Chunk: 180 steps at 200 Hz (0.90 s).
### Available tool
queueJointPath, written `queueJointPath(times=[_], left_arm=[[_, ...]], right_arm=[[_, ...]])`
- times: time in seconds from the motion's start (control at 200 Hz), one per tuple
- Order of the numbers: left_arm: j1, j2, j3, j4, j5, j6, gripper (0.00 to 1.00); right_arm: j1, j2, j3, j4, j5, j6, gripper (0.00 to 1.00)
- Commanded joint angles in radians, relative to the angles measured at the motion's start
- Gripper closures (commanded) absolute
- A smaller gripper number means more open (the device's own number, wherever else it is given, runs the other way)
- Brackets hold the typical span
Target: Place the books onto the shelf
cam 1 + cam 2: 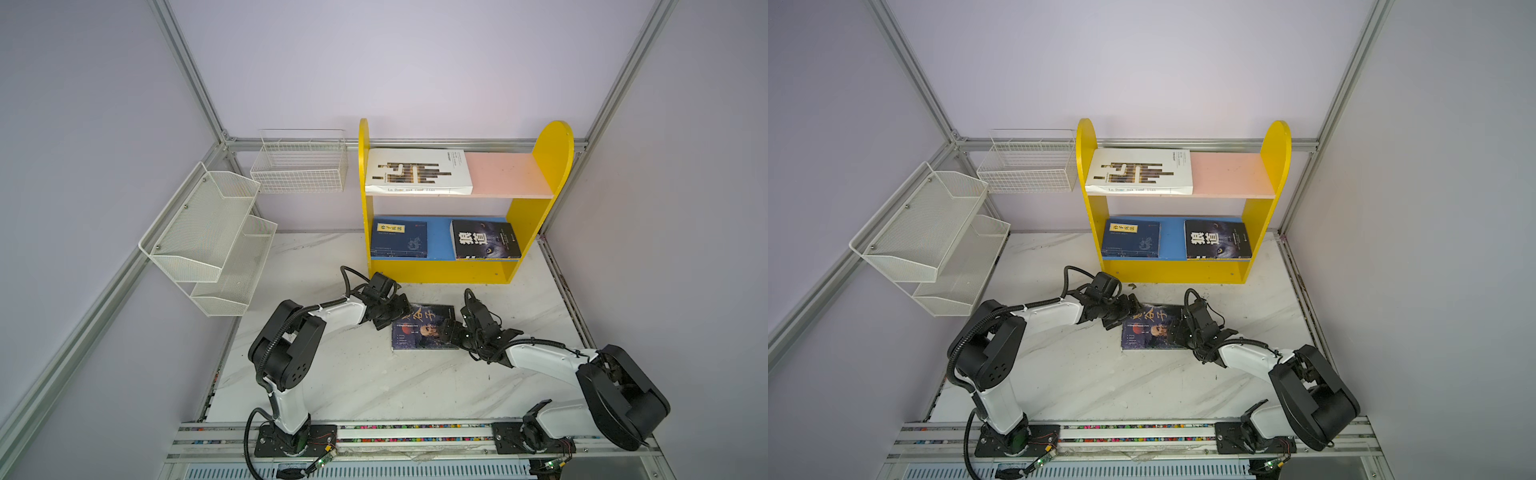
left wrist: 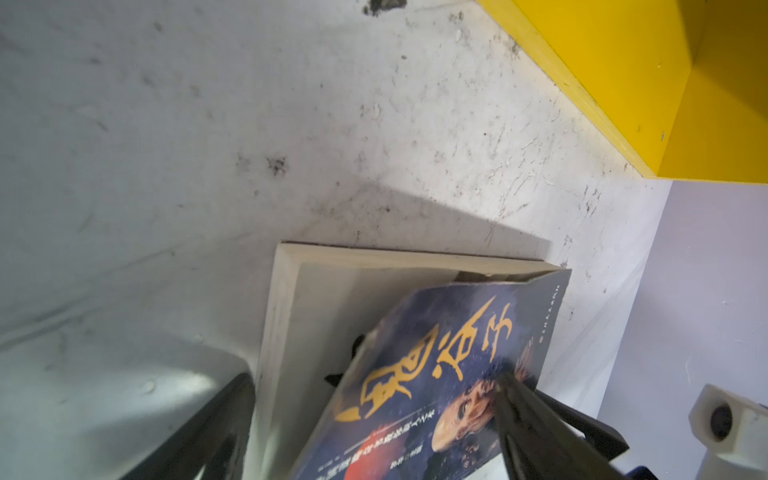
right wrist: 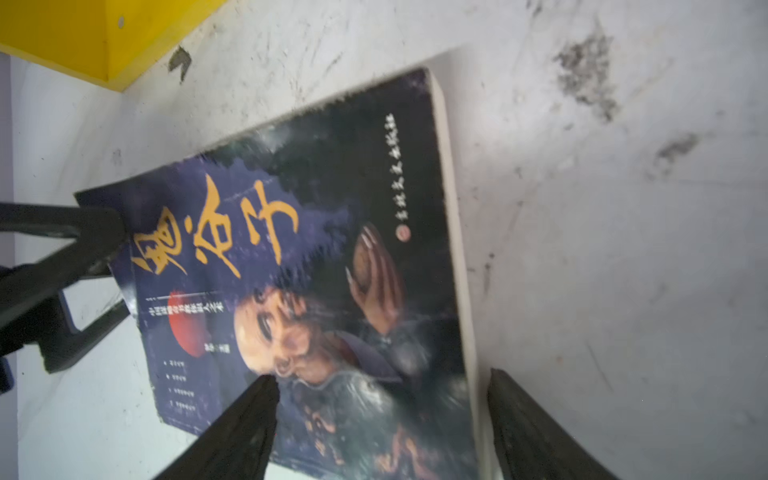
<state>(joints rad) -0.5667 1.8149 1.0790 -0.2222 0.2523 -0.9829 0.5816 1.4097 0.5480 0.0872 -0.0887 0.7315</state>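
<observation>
Dark-blue paperback with a face and orange title (image 1: 419, 332) lay on the white marble-patterned table (image 1: 353, 374), a gripper at each side with its jaws apart.

The book lay just in front of the two-tier wooden shelf with yellow rounded side panels (image 1: 548, 166), not on it. In the left wrist view its front cover (image 2: 436, 374) stood lifted off the cream pages, between the wide-spread fingers of the black left gripper (image 1: 397, 313). The black right gripper (image 3: 382, 378) was spread too, one finger (image 3: 249, 424) over the cover and the other down beside the page edge. The pink upper board (image 1: 507, 174) held a large white paperback (image 1: 417, 172). The blue lower board (image 1: 438, 237) held a navy paperback with a yellow label (image 1: 399, 239) and a black paperback (image 1: 484, 239). A white wire basket (image 1: 299, 166) and a white mesh rack (image 1: 208, 232) were left of the shelf.
</observation>
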Motion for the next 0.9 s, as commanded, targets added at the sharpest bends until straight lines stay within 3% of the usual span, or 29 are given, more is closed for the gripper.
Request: queueJointPath(times=[0.0,0.255,0.58,0.79,0.895], left_arm=[[-0.001,-0.030,-0.042,0.057,0.061,0.012,0.17],[-0.001,-0.142,-0.063,0.213,0.165,-0.024,0.40],[-0.003,-0.253,-0.167,0.328,0.187,-0.104,0.54],[-0.008,-0.250,-0.194,0.307,0.165,-0.092,0.57],[-0.016,-0.237,-0.178,0.253,0.147,-0.042,0.54]], right_arm=[[-0.002,0.062,-0.014,0.033,-0.024,0.018,0.19],[-0.002,0.119,-0.014,0.075,-0.069,-0.004,0.20],[-0.002,0.161,-0.011,0.098,-0.086,-0.014,0.20],[-0.002,0.166,-0.005,0.110,-0.095,-0.009,0.20],[-0.002,0.166,-0.002,0.117,-0.101,-0.005,0.20]])
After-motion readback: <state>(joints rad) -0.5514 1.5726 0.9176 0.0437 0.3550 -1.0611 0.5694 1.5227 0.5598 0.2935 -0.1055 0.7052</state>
